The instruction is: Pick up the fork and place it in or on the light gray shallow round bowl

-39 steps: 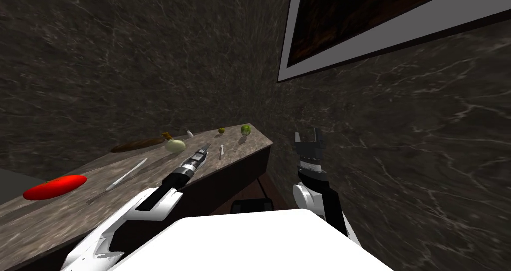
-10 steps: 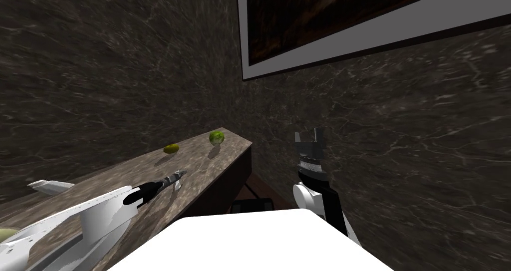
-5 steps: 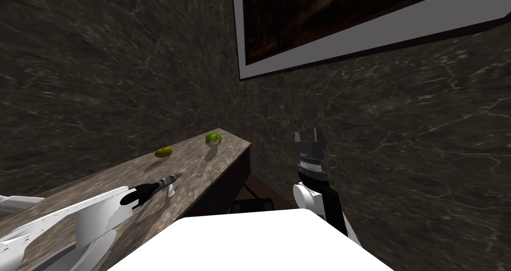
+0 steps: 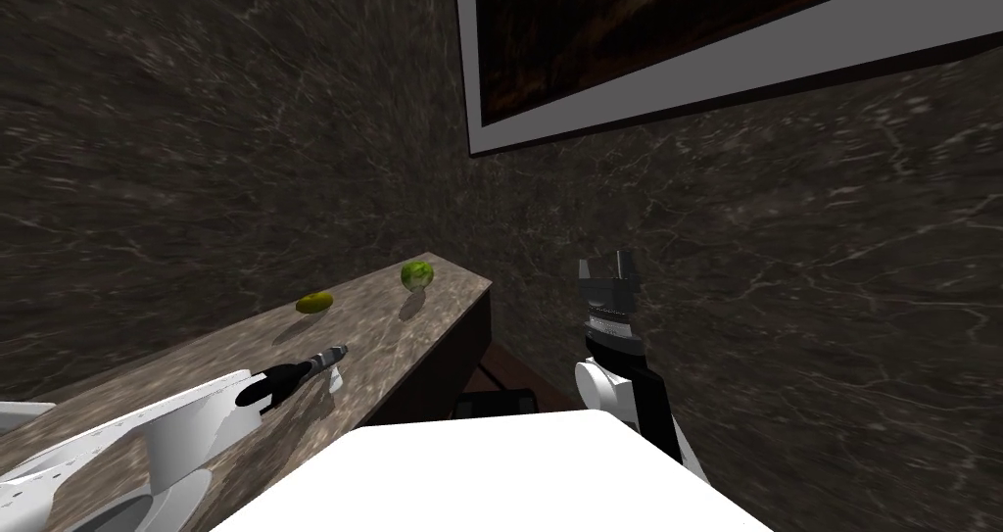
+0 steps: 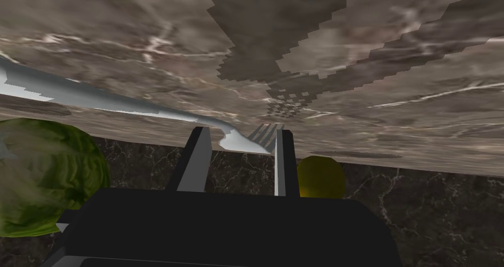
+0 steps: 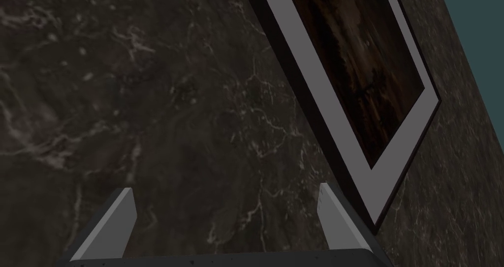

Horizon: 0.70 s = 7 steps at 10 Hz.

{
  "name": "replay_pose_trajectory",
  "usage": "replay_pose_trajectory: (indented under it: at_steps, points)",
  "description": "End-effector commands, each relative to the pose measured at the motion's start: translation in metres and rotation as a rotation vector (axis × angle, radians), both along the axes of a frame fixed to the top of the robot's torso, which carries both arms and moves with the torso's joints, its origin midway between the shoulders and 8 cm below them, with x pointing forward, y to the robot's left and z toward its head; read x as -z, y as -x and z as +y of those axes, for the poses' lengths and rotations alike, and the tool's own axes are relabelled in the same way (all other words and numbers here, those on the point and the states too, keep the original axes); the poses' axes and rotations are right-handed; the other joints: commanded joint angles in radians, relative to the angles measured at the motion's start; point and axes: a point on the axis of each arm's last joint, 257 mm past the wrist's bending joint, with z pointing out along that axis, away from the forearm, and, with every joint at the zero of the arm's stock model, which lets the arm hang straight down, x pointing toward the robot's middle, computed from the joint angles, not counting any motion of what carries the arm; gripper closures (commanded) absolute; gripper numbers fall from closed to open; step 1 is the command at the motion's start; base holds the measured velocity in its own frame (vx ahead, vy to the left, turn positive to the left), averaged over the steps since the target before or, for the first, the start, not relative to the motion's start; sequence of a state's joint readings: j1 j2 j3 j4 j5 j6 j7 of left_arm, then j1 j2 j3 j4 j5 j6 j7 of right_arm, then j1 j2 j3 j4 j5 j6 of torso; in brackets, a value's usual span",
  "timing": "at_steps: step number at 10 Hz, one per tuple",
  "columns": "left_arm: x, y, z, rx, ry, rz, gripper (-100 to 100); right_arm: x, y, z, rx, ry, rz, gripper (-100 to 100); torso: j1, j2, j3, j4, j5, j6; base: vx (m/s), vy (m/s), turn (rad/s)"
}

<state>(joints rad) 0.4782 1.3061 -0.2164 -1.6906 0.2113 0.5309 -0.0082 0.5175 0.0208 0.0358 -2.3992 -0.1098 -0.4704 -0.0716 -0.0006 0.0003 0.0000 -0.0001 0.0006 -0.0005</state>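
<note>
The left end effector (image 5: 239, 131) clamps its 2 fingers on the fork (image 5: 123, 106) near its tines over the tabletop (image 4: 392, 340) (right end effector (image 4: 604, 262) held up, fingers apart)

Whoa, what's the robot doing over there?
The robot's left hand is pinching a grey fork near its prongs, over a brown marbled counter. A green leafy ball and a small yellow-green fruit sit farther along it. The right hand hangs open beside the wall, holding nothing.

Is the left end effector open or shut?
Shut on the fork: the left end effector has fingers drawn close, pressing its head.
</note>
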Motion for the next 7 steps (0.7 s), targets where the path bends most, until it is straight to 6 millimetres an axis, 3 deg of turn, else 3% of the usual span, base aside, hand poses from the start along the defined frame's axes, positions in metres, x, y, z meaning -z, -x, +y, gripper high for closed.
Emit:
replay_pose_trajectory:
  at_steps: [1, 3, 4, 5, 7]
  points:
    - [0.000, 0.000, 0.000, 0.000, 0.000, 0.000, 100, 0.000, 0.000, 0.000, 0.000, 0.000, 0.000, 0, 0.000, 0.000, 0.000, 0.000, 0.000, 0.000, 0.000, 0.000, 0.000]
    - [0.000, -0.001, 0.000, 0.000, 0.001, -0.002, 100, 0.000, 0.000, 0.000, 0.000, 0.000, 0.000, 0, 0.001, 0.000, 0.000, 0.000, 0.000, 0.000, 0.000, 0.000, 0.000]
    - [-0.001, -0.001, 0.000, 0.000, 0.001, -0.002, 0, 0.000, 0.000, 0.000, 0.000, 0.000, 0.000, 0, 0.001, 0.000, 0.000, 0.000, 0.001, 0.000, 0.000, 0.000, 0.000]
    - [-0.007, -0.004, -0.005, 0.013, 0.000, -0.001, 100, 0.000, 0.000, 0.000, 0.000, 0.000, 0.000, 0, 0.001, 0.000, 0.000, 0.000, 0.001, -0.001, -0.029, -0.018, 0.087]
    - [-0.009, -0.005, -0.005, 0.015, 0.000, -0.002, 100, 0.000, 0.000, 0.000, 0.000, 0.000, 0.000, 0, -0.001, 0.004, 0.002, 0.000, 0.000, -0.001, -0.040, -0.016, 0.054]
